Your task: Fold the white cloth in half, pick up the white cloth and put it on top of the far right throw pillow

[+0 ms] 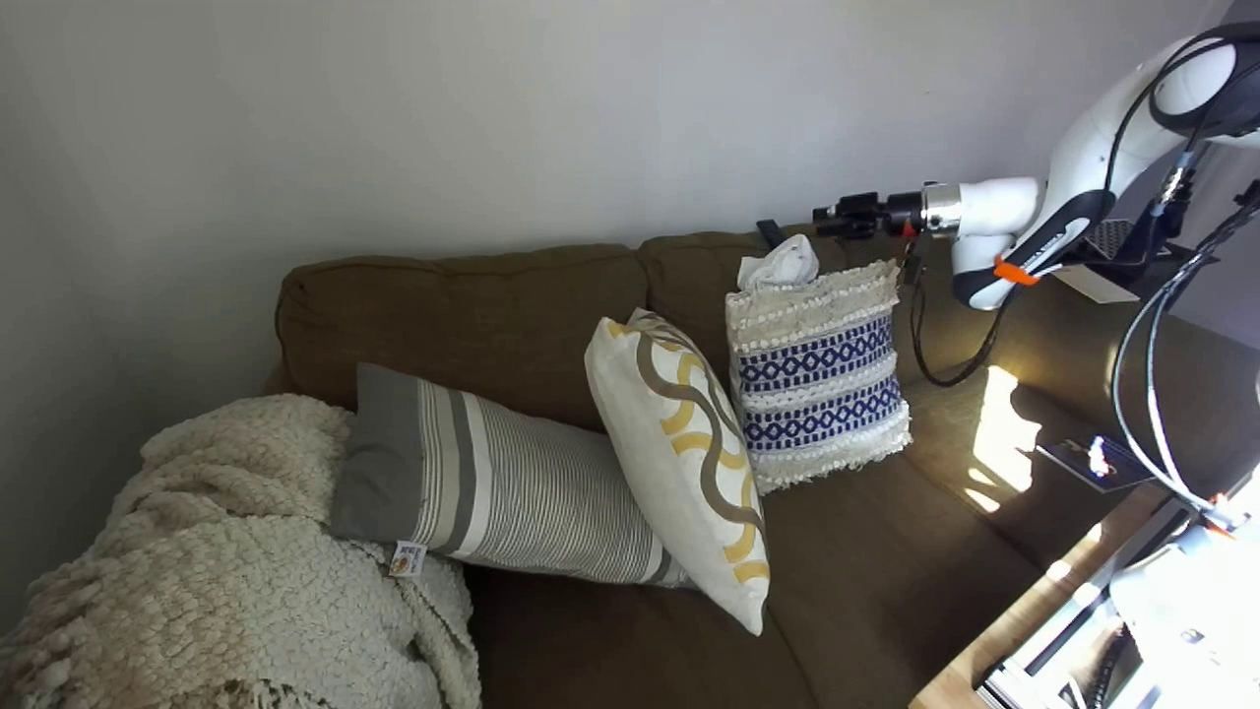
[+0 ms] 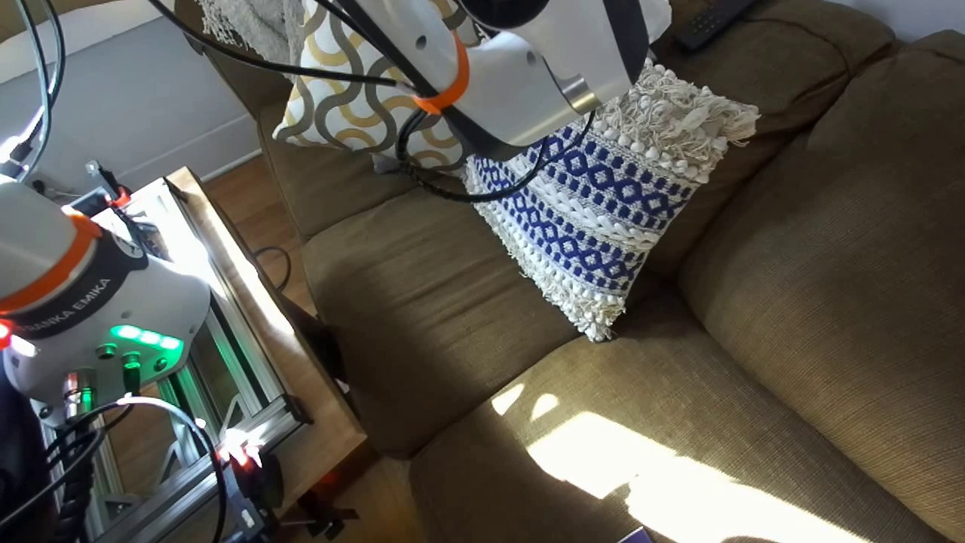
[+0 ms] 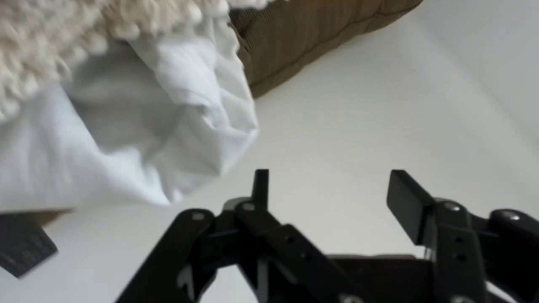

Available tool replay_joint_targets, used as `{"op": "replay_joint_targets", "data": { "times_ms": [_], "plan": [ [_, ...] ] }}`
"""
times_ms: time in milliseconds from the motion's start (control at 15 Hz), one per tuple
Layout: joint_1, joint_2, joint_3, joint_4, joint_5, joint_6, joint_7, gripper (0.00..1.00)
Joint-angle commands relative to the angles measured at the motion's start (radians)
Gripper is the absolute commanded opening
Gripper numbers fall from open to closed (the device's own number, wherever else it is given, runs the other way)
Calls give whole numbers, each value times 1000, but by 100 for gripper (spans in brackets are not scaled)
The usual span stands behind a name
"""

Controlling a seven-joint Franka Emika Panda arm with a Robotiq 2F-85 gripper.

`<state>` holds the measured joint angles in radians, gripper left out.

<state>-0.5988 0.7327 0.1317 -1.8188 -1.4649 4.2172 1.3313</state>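
The white cloth (image 1: 785, 263) lies bunched at the top edge of the far right throw pillow (image 1: 817, 384), against the sofa back. It fills the left of the wrist view (image 3: 198, 92), beside the pillow's shaggy edge (image 3: 54, 42). The pillow leans upright on the sofa, and its navy bands also show in an exterior view (image 2: 588, 204). My gripper (image 1: 823, 219) is above and to the right of the cloth, apart from it. In the wrist view the fingers (image 3: 328, 179) are spread with nothing between them. The arm hides part of the pillow in an exterior view.
A white pillow with mustard curves (image 1: 689, 463), a striped pillow (image 1: 551, 492) and a chunky-knit blanket (image 1: 226, 561) lie along the brown sofa (image 1: 472, 305). A dark remote (image 2: 712, 24) lies on the sofa back. The wall stands close behind. A cable loop (image 1: 950, 379) hangs from the arm.
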Motion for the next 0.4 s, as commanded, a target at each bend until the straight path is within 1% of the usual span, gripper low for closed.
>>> {"op": "replay_joint_targets", "data": {
  "times_ms": [0, 133, 267, 333],
  "plan": [
    [-199, -111, 212, -44, -38, 0, -123, 100],
    [-309, -135, 344, -37, -32, 0, -201, 100],
    [-417, -142, 478, -36, 23, 0, -292, 100],
    [-316, -132, 373, -1, 1, 0, -203, 100]
  ]
}}
